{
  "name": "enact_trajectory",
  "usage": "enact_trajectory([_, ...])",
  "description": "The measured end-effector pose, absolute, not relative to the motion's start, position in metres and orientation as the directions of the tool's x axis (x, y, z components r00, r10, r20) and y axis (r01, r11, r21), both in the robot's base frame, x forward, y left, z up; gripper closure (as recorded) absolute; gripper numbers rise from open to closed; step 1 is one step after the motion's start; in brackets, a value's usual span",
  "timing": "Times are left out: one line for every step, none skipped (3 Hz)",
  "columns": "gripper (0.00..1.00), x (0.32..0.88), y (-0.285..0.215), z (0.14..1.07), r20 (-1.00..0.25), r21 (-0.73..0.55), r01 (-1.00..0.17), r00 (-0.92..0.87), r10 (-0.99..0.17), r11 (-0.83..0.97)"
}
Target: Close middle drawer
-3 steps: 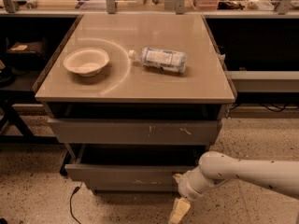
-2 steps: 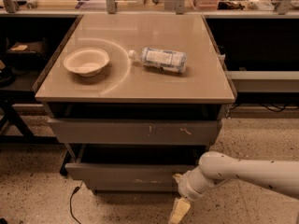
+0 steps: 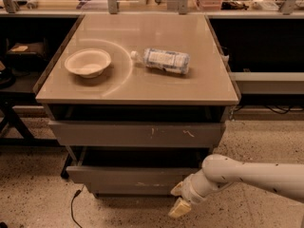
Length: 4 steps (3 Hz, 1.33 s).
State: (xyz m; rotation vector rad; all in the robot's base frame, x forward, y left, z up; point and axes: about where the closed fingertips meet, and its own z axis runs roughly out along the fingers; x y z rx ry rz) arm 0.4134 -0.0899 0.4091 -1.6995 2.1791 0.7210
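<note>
The middle drawer (image 3: 128, 176) is a plain grey front low on the cabinet, pulled out, with a dark gap above it. Its inside is hidden in shadow. My gripper (image 3: 175, 200) is at the end of the white arm (image 3: 247, 174) that comes in from the right. It sits just in front of the drawer front's lower right corner. Its two tan fingers (image 3: 179, 208) stand apart with nothing between them. I cannot tell whether they touch the front.
Above it is a taller grey front (image 3: 135, 134) with pale scratch marks, also slightly out. The tan tabletop (image 3: 199, 87) holds a white bowl (image 3: 88, 62) and a lying plastic bottle (image 3: 164, 61). A black cable (image 3: 73, 205) lies on the speckled floor at the left.
</note>
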Motion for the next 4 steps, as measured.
enact_trajectory([0.65,0.413,-0.09,0.409,-0.509,0.21,-0.961,-0.266,-0.819,0.181])
enact_trajectory([0.88,0.421,-0.084,0.409,-0.51,0.194,-0.966,-0.246,-0.824,0.168])
enact_trajectory([1.0,0.443,-0.075,0.409,-0.511,0.151,-0.975,-0.219,-0.831,0.164])
enact_trajectory([1.0,0.468,-0.067,0.402,-0.511,0.113,-0.979,-0.203,-0.835,0.169])
